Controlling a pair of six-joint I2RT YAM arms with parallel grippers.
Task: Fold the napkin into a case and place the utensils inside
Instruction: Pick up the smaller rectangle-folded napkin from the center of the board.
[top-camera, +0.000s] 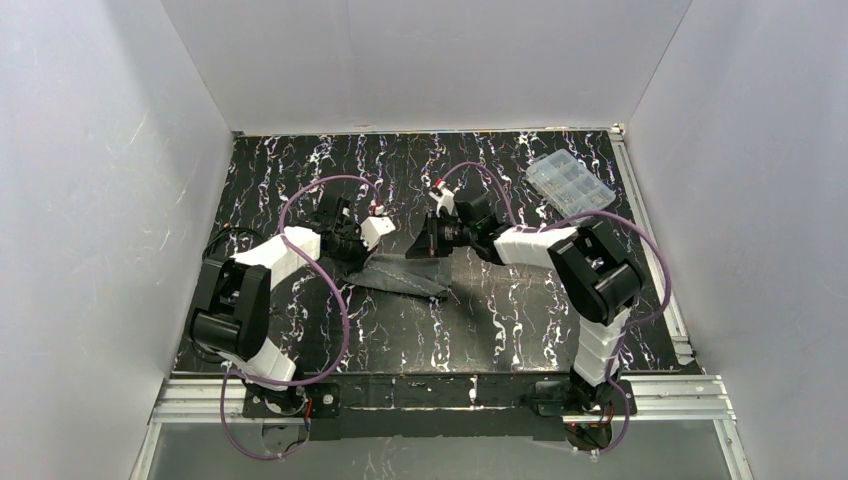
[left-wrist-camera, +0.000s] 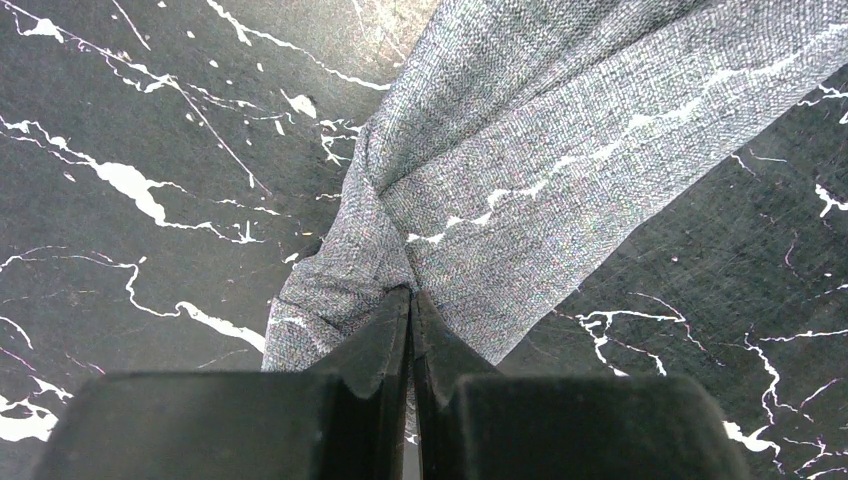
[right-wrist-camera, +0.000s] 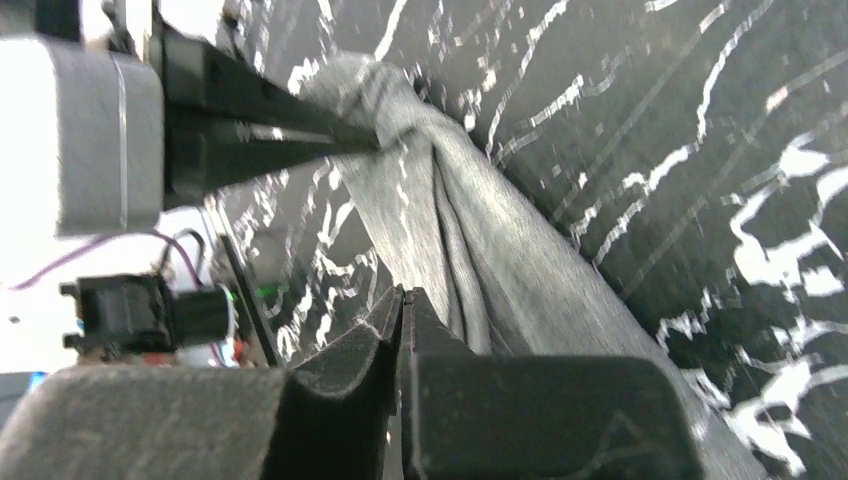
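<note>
The dark grey napkin lies on the middle of the table. My left gripper is shut on its bunched left end; in the left wrist view the jaws pinch the gathered cloth. My right gripper is shut and empty, above the napkin. The right wrist view also shows the left gripper's fingers clamping the cloth. The spoon and fork do not show clearly; a small purplish glint lies by the napkin's near right corner.
A clear plastic compartment box sits at the back right of the black marbled table. White walls enclose the table on three sides. Purple cables loop over both arms.
</note>
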